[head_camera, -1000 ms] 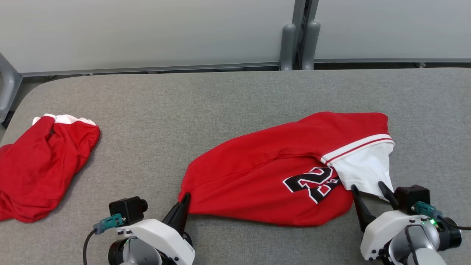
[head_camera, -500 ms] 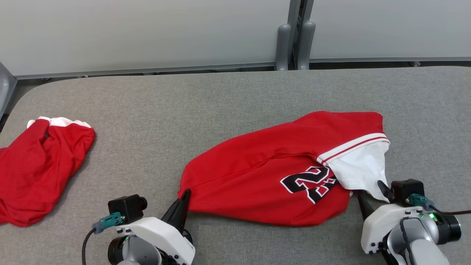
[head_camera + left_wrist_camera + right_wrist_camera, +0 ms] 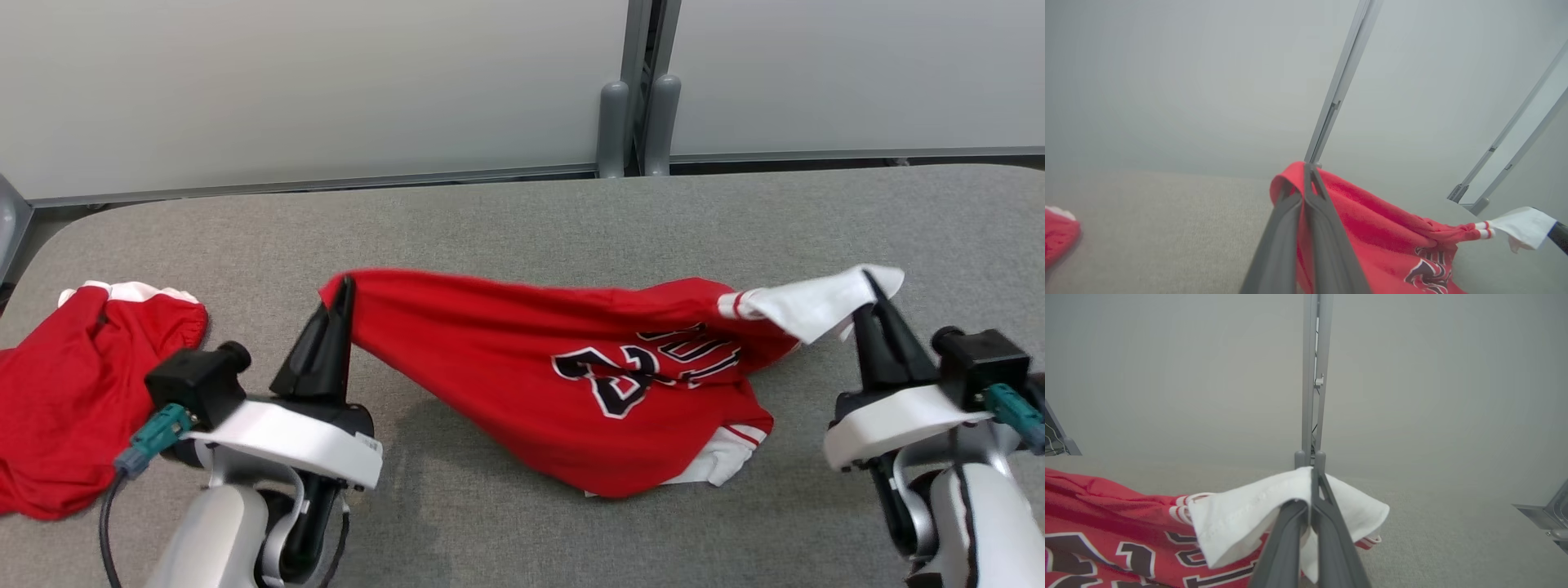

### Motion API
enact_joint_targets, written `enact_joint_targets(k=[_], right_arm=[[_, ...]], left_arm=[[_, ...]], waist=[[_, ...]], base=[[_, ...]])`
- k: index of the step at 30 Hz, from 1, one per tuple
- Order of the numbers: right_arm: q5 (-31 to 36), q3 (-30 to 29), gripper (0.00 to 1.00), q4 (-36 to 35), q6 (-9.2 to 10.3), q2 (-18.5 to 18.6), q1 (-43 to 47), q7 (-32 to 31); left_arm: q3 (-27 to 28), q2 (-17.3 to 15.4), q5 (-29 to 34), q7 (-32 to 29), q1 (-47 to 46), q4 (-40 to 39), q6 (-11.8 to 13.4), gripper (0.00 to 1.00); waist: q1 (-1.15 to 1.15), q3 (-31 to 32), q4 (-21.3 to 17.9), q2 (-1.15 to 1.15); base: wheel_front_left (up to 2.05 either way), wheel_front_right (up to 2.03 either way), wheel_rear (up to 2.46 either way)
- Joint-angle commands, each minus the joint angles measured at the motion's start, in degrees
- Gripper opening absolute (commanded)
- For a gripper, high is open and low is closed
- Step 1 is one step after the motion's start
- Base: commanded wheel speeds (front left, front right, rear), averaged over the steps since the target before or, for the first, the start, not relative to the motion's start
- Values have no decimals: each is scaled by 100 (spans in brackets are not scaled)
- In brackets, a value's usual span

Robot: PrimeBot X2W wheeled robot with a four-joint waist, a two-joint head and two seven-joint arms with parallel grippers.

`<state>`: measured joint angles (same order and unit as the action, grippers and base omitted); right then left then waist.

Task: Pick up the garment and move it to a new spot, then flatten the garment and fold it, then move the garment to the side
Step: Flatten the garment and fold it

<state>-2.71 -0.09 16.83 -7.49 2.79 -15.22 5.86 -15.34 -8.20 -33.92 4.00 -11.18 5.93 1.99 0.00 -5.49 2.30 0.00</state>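
We hold the jersey [image 3: 571, 384] stretched: left pincer [image 3: 346, 284] clamped on its red corner, right pincer [image 3: 867, 278] on its white end.

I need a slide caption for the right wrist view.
Right tool pinches the white part of the red jersey over the grey table.

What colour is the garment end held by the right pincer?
That garment end is white; the right wrist view shows it best.

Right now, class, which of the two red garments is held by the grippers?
The numbered jersey, strung between the left gripper and the right gripper; the other red garment lies loose at the left.
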Motion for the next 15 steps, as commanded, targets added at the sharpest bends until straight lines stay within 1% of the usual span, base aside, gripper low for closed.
enact_joint_targets(k=[1, 3, 4, 6, 7, 9, 11, 13, 15], right_arm=[[58, -74, 0, -279, -1, 95, -46, 206], [156, -148, 0, -737, -1, 116, -41, 451], [169, -176, 0, -976, -1, 129, -46, 553], [178, -136, 0, -1318, -1, 183, 89, 613], [97, -63, 0, -1391, -1, 224, 219, 465], [-74, 210, 0, -1497, -1, 430, 463, 74], [-368, 376, 0, -1519, -1, 618, 772, -441], [-705, 469, 0, -1475, -1, 740, 1153, -974], [-951, 464, 0, -1404, -1, 844, 1481, -1527]], left_arm=[[21, -107, 163, 167, -199, -136, -70, 0], [30, -187, 330, 426, -379, -321, -147, 0], [-42, -251, 418, 508, -431, -411, -240, 0], [-171, -305, 442, 470, -312, -494, -356, 0], [-246, -338, 424, 370, -178, -508, -386, 0], [-343, -378, 313, 151, 136, -486, -376, 0], [-426, -344, 98, -88, 594, -431, -351, 0], [-506, -332, -174, -351, 1095, -340, -350, 0], [-624, -402, -337, -688, 1487, -251, -348, 0]], waist=[[0, 14, -9, 0], [0, 13, -16, 0], [0, 6, -20, 0], [0, -9, -29, 0], [0, -23, -32, 0], [0, -61, -36, 0], [0, -120, -29, 0], [0, -171, -12, 0], [0, -216, 12, 0]], base=[[0, 0, 0], [0, 0, 0], [0, 0, 0], [0, 0, 0], [0, 0, 0], [0, 0, 0], [0, 0, 0], [0, 0, 0], [0, 0, 0]])
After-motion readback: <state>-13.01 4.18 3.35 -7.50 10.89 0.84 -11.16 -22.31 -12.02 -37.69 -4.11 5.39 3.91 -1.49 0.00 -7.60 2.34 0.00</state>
